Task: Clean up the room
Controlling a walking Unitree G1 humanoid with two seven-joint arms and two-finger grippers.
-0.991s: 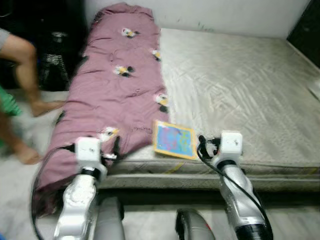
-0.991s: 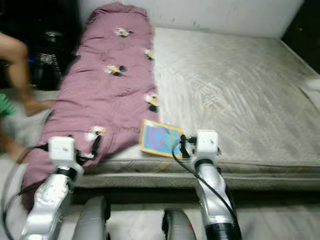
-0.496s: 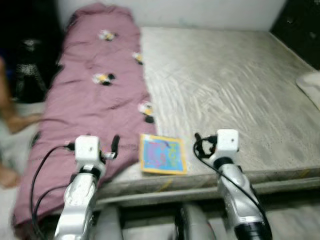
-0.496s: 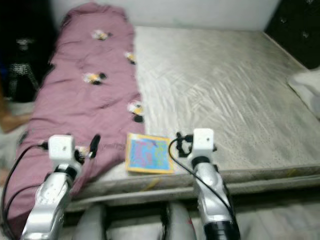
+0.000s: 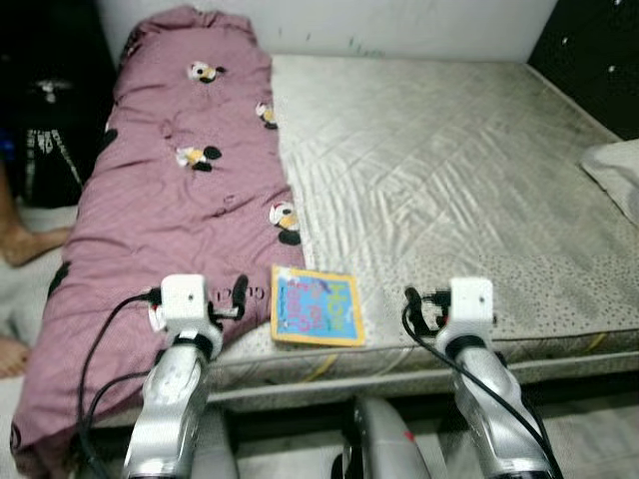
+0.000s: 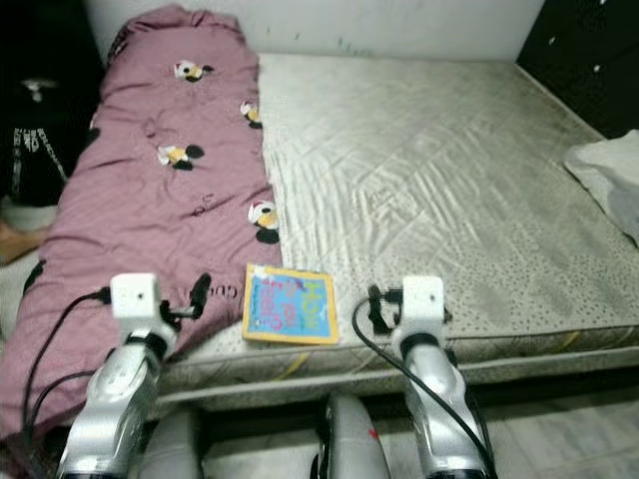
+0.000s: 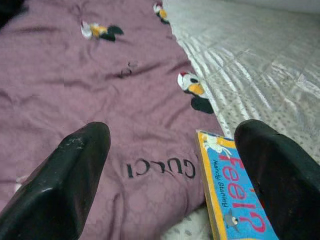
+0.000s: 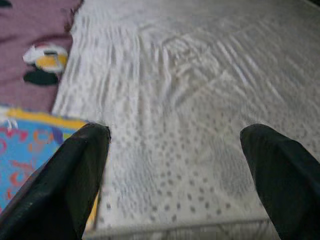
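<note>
1. My left gripper hangs above the near edge of the bed, its two black fingers spread wide with nothing between them; under it lies the mauve quilted blanket with cartoon prints.
2. My right gripper hangs above the same near edge, further to the right, fingers likewise spread wide and holding nothing; bare mattress lies beneath it.
3. Between my two grippers, nearer the left one, a thin square book with a blue cover and yellow border lies flat on the mattress, close to the near edge. Its left side meets the blanket's edge; I cannot tell whether they overlap.
4. Beyond my right gripper the pale grey quilted mattress stretches open all the way to the white wall.
5. Beyond my left gripper the blanket runs in a long strip up the bed's left side and spills over that edge toward the floor.
6. Far right of my right gripper, a white cloth lies at the mattress's right edge.
7. Left of my left gripper, past the blanket, a person's bare foot stands on the floor.
</note>
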